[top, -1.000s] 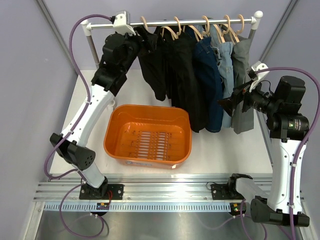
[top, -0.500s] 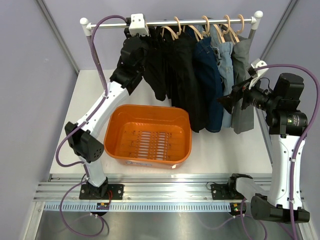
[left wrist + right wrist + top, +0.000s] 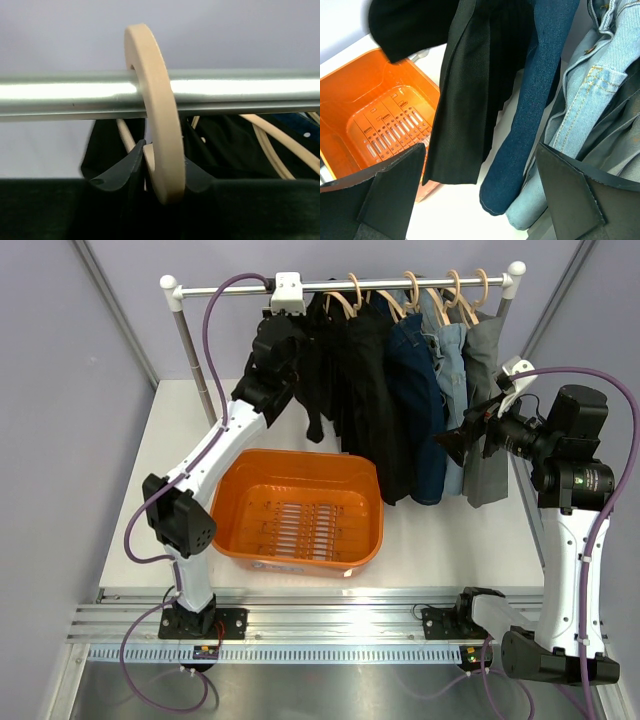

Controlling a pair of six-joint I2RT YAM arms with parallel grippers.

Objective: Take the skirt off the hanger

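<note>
- A second ago the left gripper was near the left end of the rail. It now sits further right along the rail, pressed in at the top of the black skirt.
- The left arm's elbow has swung right with it and now stands beside the orange basket.
- The skirt's hem looks narrower and more bunched than before. It still hangs from the rail, first in the row of clothes.
- The right arm and right gripper have hardly moved. They hover beside the grey garment at the right end of the row.
- The basket on the table lies where it was.
- Only the left wrist view shows the grip. The left gripper has its dark fingers pinched against both sides of the wooden hanger, just below the rail. The hook still loops over the rail.
- Black cloth of the skirt shows behind the fingers in that view. From above, the gripper hides this hanger.
- The right wrist view shows the right gripper plainly. Its jaws are spread wide with nothing between them.
- Beyond those jaws hang a long black pleated garment, dark blue jeans and pale denim, with the basket below on the left.
</note>
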